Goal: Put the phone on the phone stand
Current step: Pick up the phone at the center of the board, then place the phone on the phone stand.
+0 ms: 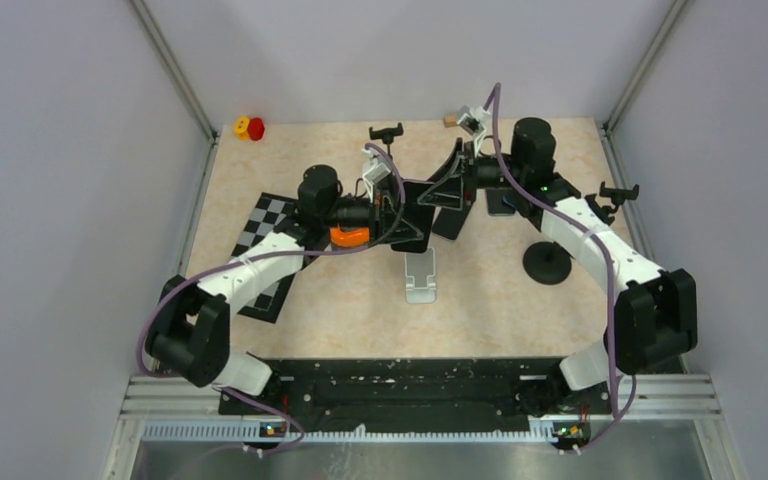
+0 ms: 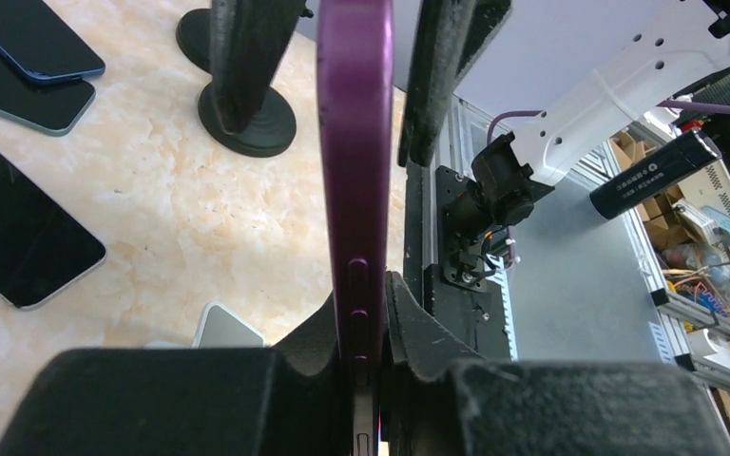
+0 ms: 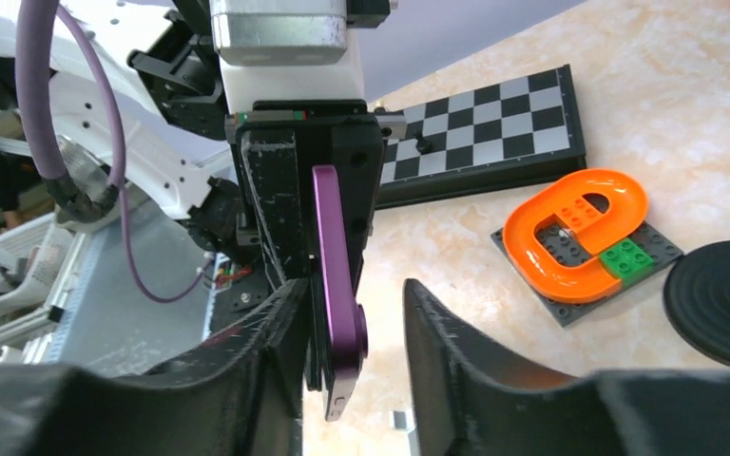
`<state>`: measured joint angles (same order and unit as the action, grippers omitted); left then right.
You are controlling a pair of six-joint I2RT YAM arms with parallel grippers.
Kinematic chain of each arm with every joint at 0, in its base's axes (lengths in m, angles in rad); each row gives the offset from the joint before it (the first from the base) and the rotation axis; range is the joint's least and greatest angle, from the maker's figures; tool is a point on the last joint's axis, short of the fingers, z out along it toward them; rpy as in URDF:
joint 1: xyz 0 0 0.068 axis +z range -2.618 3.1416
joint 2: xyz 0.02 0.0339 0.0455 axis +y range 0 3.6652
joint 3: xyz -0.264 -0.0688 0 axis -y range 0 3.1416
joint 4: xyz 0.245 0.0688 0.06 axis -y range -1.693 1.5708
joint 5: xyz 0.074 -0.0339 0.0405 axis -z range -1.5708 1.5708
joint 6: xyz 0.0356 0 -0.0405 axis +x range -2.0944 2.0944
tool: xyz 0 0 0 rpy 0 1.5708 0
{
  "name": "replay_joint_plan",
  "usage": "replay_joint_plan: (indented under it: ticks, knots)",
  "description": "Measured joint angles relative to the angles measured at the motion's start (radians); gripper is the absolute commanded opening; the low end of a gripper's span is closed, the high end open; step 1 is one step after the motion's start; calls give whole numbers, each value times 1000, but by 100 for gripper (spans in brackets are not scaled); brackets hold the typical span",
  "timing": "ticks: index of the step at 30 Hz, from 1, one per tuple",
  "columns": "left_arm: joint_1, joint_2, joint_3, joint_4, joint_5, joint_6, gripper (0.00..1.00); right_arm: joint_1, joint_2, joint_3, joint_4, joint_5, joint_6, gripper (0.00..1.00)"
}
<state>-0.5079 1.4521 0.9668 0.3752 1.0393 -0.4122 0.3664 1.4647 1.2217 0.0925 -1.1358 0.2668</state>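
Observation:
A purple phone (image 2: 354, 142) is held edge-on above the table, between the two arms. My left gripper (image 2: 369, 304) is shut on its lower end, near the side buttons. In the right wrist view the phone's (image 3: 333, 275) free end hangs between the spread fingers (image 3: 456, 351) of my right gripper (image 3: 352, 332), which is open with a gap on the right side. In the top view the left gripper (image 1: 407, 212) and right gripper (image 1: 450, 185) meet mid-table. The silver phone stand (image 1: 420, 275) sits on the table below and nearer; it also shows in the left wrist view (image 2: 226, 328).
Three dark phones (image 2: 19, 223) lie flat on the table. A black round-based stand (image 1: 548, 262) is at right. A chessboard (image 1: 270, 225) and an orange ring on a grey brick plate (image 3: 580, 233) lie at left. A red-and-yellow object (image 1: 250, 127) sits far left.

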Motion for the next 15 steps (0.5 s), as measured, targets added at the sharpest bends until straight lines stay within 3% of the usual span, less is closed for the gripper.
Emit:
replay_joint_plan:
  ticks: [2,3,4,6,10,11,15]
  knots:
    - [-1,3,-9,17,0,-5,2,0,14,-4,41,-15,34,19]
    - [-3,7,-13,26,-3,-6,7,0,22,-5,60,-24,53,5]
    - [-4,13,-15,30,-8,-8,14,0,30,-6,81,-38,74,0]
    - [-3,19,-21,40,0,-5,35,0,40,-14,115,-61,100,0]
    - [-3,19,-25,27,-35,35,90,-1,46,-19,86,-56,75,0]
    - [-3,18,-24,15,-49,53,97,-1,45,-18,60,-55,48,0]
    - [13,5,-18,-114,-114,142,99,-3,45,1,-123,-26,-115,0]
